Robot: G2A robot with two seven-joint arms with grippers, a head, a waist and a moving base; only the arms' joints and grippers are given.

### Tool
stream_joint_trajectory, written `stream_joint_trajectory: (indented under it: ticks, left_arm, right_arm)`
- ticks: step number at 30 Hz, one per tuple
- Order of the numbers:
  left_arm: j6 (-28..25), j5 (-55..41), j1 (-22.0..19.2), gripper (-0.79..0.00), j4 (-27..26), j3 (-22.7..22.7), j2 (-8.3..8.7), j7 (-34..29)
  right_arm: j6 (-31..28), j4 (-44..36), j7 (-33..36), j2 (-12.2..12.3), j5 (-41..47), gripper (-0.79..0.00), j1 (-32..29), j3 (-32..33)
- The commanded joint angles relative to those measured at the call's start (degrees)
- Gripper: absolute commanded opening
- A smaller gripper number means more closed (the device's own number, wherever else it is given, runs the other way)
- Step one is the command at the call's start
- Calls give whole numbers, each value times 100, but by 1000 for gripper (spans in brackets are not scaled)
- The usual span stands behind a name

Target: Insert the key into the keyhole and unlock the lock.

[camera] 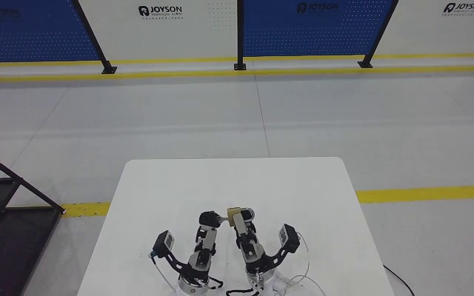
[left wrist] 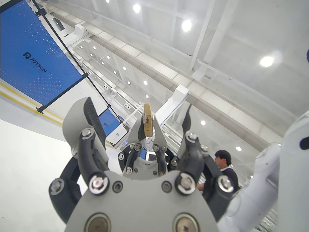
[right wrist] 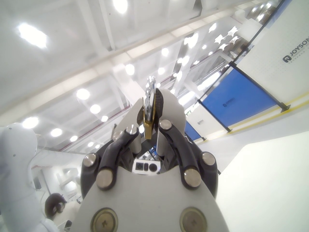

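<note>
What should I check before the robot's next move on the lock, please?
1. Lock grip: ok. The right gripper is shut on the lock, with the shackle sticking out past the fingertips.
2. Keyhole access: ok. The key is already in the keyhole, sticking out toward the left gripper.
3. Holding the key: not ok. The left jaws stand open with nothing between them.
4. Gap between the two grippers: cannot tell. They sit close together above the table.

Industrial test hall, blue partition panels [camera: 44, 29], yellow floor lines [camera: 178, 73], high ceiling lights [left wrist: 186, 25], white table [camera: 311, 192].
</note>
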Motion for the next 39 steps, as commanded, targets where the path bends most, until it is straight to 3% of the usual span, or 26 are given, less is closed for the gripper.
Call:
stream_joint_trajectory:
  ticks: [1,4,10,20,28,30,32,35,39]
  left_arm:
    - [-227,39,20,-351,56,-151,39,-89]
    - [-648,70,74,-400,129,-420,123,-418]
    - [-663,-122,245,-348,-99,-653,355,-1388]
    - [-663,-879,372,-474,-387,-749,703,-2479]
    - [-663,-991,282,-511,-328,-666,773,-2567]
    - [-663,-982,264,-551,-315,-654,778,-2534]
    - [-663,-963,253,-674,-301,-640,782,-2497]
    - [-663,-922,240,-674,-289,-627,789,-2447]
    - [-663,-843,233,-742,-267,-623,793,-2350]
  right_arm:
    - [-28,-30,28,29,-52,-785,-60,62]
    - [-190,-81,190,85,-82,-785,-169,167]
    - [-418,-139,419,167,-131,-785,-403,415]
    - [-592,-190,807,166,-39,-785,-501,629]
    - [-578,-216,1167,124,38,-785,-545,665]
    - [-581,-220,1222,113,39,-785,-561,671]
    - [-583,-223,1260,103,30,-785,-574,686]
    - [-565,-217,1310,90,14,-785,-588,713]
    - [-563,-204,1368,72,22,-785,-603,745]
